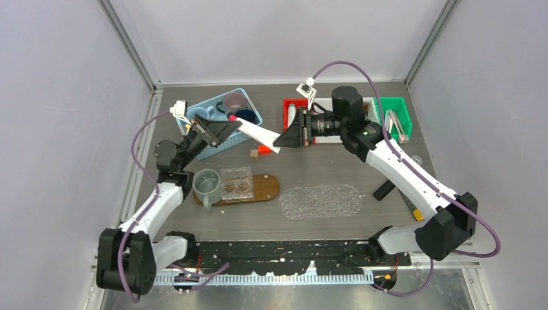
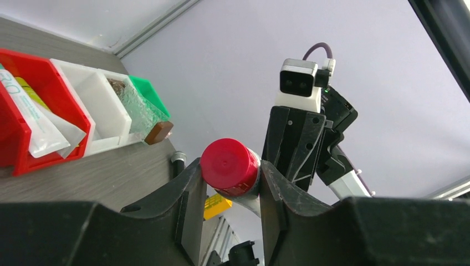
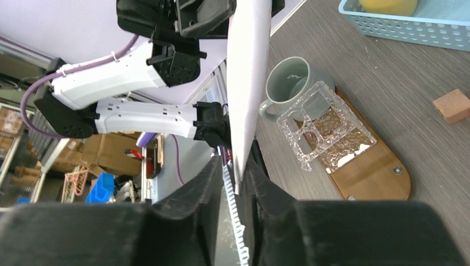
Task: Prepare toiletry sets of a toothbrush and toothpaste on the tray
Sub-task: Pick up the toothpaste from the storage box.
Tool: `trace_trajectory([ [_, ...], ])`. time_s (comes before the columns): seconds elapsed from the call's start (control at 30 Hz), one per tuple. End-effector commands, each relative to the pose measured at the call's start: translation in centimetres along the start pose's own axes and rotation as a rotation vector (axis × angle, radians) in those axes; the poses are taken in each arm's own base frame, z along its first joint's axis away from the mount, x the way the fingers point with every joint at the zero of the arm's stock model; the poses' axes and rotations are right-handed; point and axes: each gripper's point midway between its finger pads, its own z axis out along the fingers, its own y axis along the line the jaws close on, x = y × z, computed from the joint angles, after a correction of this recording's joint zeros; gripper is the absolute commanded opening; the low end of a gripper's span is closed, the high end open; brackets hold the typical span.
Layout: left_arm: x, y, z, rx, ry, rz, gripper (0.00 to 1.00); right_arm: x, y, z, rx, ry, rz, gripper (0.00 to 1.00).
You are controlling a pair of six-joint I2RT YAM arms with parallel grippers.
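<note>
A white toothpaste (image 1: 262,135) tube with a red cap hangs in the air between both arms, above the table's middle back. My left gripper (image 2: 230,172) is shut on its red cap (image 2: 229,166), with a finger touching each side. My right gripper (image 3: 233,166) stands narrowly open around the tube's flat tail (image 3: 248,72): the tail leans on one finger and a gap shows at the other. Below, the wooden tray (image 1: 265,187) carries a grey-green mug (image 1: 207,183) and a clear divided holder (image 1: 236,183). Thin toothbrushes (image 1: 394,126) lie in the green bin (image 1: 395,106).
A light blue basket (image 1: 213,106) at the back left holds a mauve mug (image 1: 234,100) and a navy one (image 1: 245,116). The red bin (image 2: 16,138) holds more tubes (image 2: 33,122). A small brown block lies under the tube. A clear oval tray (image 1: 320,201) sits beside the wooden one.
</note>
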Motion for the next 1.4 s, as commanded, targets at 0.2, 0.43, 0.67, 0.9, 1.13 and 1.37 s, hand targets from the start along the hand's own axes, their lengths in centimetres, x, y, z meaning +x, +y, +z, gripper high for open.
trace_trajectory([
  [0.2,-3.0,-0.7,-1.3,-0.036,-0.233,-0.044,0.00,-4.8,-0.3,0.1,0.040,-0.294,-0.014,0.69],
  [0.43,-3.9,-0.8,-1.4,-0.046,-0.333,-0.126,0.00,-6.8,-1.4,-0.5,0.033,-0.541,0.074,0.74],
  [0.67,-4.2,-0.2,-1.0,-0.101,-0.411,-0.173,0.00,-6.2,0.3,0.1,-0.028,-0.656,0.075,0.74],
  [0.9,-4.0,-0.1,-0.6,-0.134,-0.486,-0.187,0.00,-6.3,0.7,0.3,0.066,-0.766,0.045,0.69],
  [1.13,-3.7,0.0,-0.5,-0.147,-0.527,-0.203,0.00,-6.7,-0.4,-0.1,0.135,-0.846,0.082,0.48],
  [1.37,-3.3,0.0,-0.5,-0.146,-0.525,-0.212,0.00,-6.8,-0.6,-0.2,0.147,-0.865,0.087,0.27],
])
